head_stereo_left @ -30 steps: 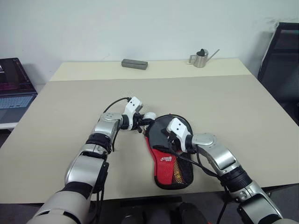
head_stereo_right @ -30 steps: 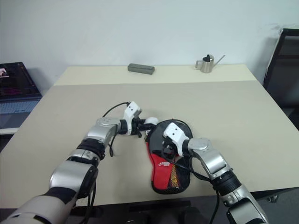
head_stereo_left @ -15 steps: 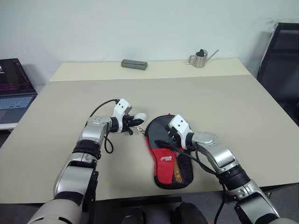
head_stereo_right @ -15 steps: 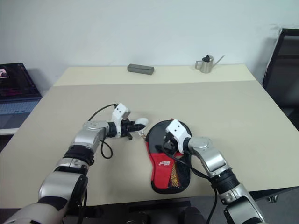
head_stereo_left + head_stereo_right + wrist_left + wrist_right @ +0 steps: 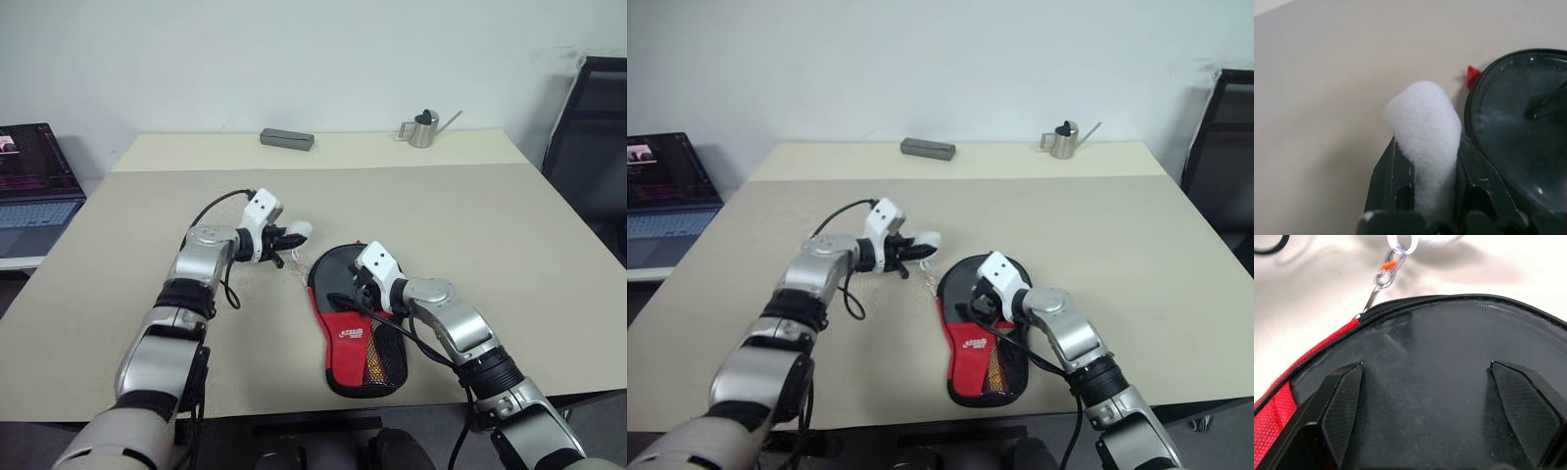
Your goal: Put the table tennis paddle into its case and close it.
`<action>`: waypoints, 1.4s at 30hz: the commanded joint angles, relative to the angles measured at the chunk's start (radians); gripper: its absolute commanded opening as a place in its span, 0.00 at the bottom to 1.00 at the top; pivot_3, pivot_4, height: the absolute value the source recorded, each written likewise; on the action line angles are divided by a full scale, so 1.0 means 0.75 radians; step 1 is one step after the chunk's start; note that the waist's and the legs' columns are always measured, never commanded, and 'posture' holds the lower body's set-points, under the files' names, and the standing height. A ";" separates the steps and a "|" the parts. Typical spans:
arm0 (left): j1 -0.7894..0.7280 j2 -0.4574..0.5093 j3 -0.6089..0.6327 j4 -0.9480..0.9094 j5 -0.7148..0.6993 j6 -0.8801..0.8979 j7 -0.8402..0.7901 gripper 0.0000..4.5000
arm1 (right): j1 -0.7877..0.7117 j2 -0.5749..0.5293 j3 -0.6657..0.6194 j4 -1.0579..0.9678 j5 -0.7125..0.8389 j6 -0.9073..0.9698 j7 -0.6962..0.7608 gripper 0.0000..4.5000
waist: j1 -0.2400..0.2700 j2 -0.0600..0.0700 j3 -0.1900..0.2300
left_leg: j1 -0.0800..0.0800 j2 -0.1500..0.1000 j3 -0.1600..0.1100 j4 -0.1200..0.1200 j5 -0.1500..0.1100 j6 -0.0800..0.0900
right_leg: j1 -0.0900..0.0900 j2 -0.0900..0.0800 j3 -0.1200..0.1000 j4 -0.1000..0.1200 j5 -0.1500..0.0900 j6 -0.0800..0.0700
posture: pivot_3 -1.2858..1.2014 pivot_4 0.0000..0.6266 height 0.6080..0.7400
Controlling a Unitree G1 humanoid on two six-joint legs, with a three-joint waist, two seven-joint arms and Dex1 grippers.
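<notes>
Item: table (image 5: 549, 255), tan, one. It carries all the items below.

Case (image 5: 358, 338), one: black pouch with red logo panel and mesh, lying flat by the table's near edge, about midway along it. The round black face is the case's own cover; the table tennis paddle (image 5: 1449, 382), one, cannot be seen, presumably inside the case.

Pompom (image 5: 1425, 132), white, fluffy, one: joined by a small metal clip (image 5: 1385, 274) to the zipper pull at the case's rim.

Left gripper (image 5: 284, 238): fingers clenched on the pompom, which bulges out past the tips. Change noted: a second ago this gripper sat close against the case's rim; it has since drawn the pompom away towards the table's left side and a little upward, so the clip link now stands taut and apart from the rim. Judgement: this is the zipper pull in progress; the paddle is in, closing is not yet finished.

Right gripper (image 5: 364, 291): fingers (image 5: 1342, 401) released, spread wide and resting on the case's black cover, apparently steadying it; position unchanged.

Far edge of the table: grey rectangular box (image 5: 287, 139), one; small metal watering can (image 5: 423, 128), one. Off the left side: laptop (image 5: 34, 186), one, screen lit.
</notes>
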 commanded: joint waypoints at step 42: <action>-0.472 -0.307 -0.031 0.633 0.392 -0.383 0.685 0.12 | 0.383 0.038 0.065 -0.255 -0.033 0.328 -0.149 1.00 | 0.008 -0.006 -0.005 | 0.000 0.000 -0.001 -0.003 -0.001 -0.001 | 0.001 0.000 -0.001 -0.003 -0.003 0.005 | 0.52 0.24 1.00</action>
